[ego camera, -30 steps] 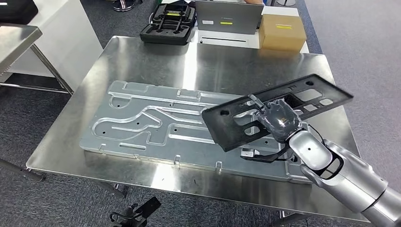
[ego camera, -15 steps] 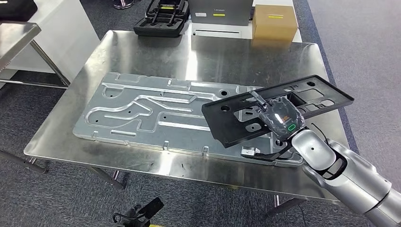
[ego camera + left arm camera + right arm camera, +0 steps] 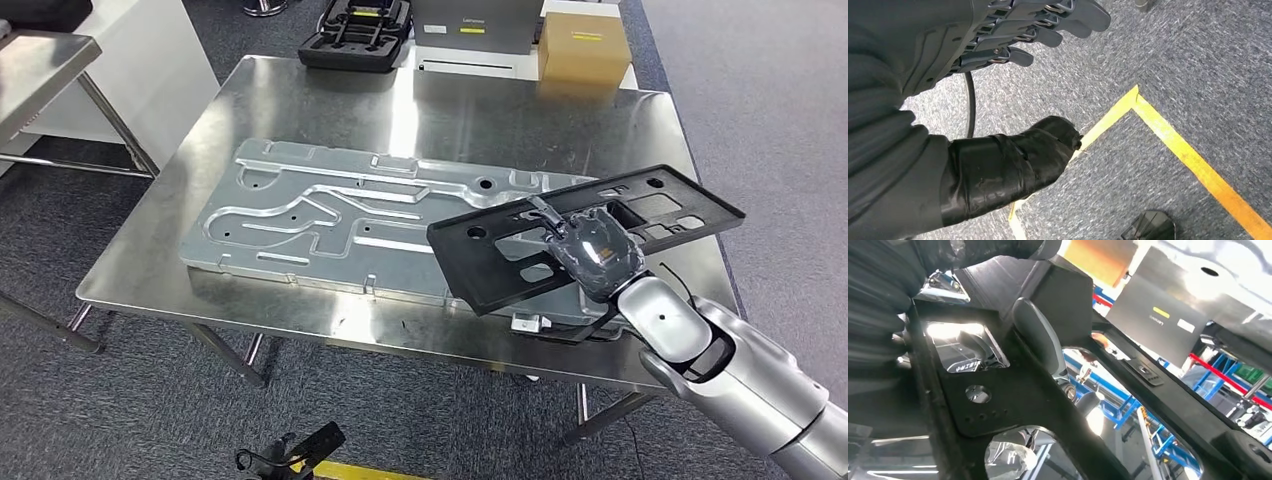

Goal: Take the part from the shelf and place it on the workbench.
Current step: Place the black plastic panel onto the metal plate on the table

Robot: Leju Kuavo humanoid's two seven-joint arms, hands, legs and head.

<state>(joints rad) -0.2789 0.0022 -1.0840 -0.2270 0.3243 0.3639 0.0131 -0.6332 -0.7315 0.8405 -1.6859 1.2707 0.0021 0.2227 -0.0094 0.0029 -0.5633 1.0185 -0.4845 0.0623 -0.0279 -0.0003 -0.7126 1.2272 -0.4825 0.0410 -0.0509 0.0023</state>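
Note:
A long flat black part (image 3: 480, 255) with several cut-outs hangs tilted just above the right end of the steel workbench (image 3: 300, 110). My right hand (image 3: 592, 250) grips it near its middle, fingers through a cut-out. In the right wrist view the black part (image 3: 1013, 395) is seen close from below, with one grey finger (image 3: 1038, 337) wrapped over a bar of it. A large stamped aluminium plate (image 3: 330, 215) lies flat on the bench, partly under the part. My left hand (image 3: 1013, 40) hangs over the carpet with its fingers apart, holding nothing.
Behind the bench stand a black moulded tray (image 3: 355, 35), a grey laptop (image 3: 478, 25) and a cardboard box (image 3: 583, 45). A second steel table (image 3: 40, 60) is at the far left. Yellow tape (image 3: 1193, 160) marks the carpet by my left side.
The whole picture has shifted, so the camera has moved; the bench now sits higher in view. The right hand still grips the black part over the bench's right end.

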